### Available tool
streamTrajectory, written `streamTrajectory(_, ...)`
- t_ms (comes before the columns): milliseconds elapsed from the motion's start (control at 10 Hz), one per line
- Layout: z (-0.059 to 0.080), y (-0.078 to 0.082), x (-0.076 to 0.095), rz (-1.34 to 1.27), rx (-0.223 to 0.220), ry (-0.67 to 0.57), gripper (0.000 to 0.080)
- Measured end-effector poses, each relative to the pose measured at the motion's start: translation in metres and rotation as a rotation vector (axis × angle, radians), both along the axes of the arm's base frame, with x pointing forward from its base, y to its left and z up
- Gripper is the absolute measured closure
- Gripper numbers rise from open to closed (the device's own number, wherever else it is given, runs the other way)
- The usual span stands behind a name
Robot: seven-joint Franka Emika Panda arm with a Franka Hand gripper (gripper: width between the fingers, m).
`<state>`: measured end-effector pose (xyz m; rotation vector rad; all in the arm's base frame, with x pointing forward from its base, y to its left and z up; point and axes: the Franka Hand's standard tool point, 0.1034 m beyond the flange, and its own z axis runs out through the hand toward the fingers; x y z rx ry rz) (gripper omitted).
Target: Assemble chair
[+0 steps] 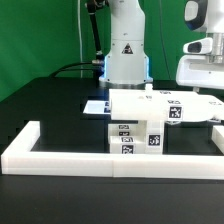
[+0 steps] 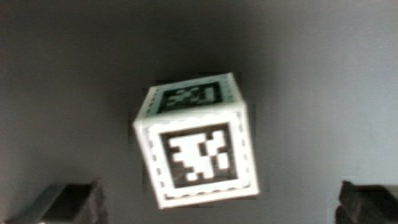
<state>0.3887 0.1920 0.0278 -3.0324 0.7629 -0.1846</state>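
The chair parts (image 1: 150, 120) are matte white tagged blocks and slabs, clustered mid-table just behind the front rail. One slab (image 1: 165, 104) lies on top and tagged blocks (image 1: 135, 138) stand in front. My gripper (image 1: 201, 84) hangs above the cluster's end at the exterior view's right. In the wrist view a single white tagged block (image 2: 196, 145) lies on the dark table below my gripper (image 2: 217, 204). The dark fingertips (image 2: 71, 203) stand wide apart on either side, open and well clear of it.
A long low white border rail (image 1: 90, 158) runs along the front and turns back at the exterior view's left (image 1: 22, 138). The marker board (image 1: 96, 107) lies flat behind the parts. The robot base (image 1: 126, 55) stands at the back, with green screens behind.
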Motion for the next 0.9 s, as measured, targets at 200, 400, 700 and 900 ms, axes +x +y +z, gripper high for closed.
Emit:
streamTrajectory(200,-0.005,-0.001,-0.002,0.005,-0.009,0.007,0.0151)
streamTrajectory(400,-0.013,-0.002,-0.005,0.012,-0.022,0.017,0.0151)
streamTrajectory(700,-0.02,0.001,-0.009,0.024,-0.033,0.026,0.0279)
streamTrajectory(900,-0.021,0.001,-0.01,0.027,-0.034,0.028,0.0515)
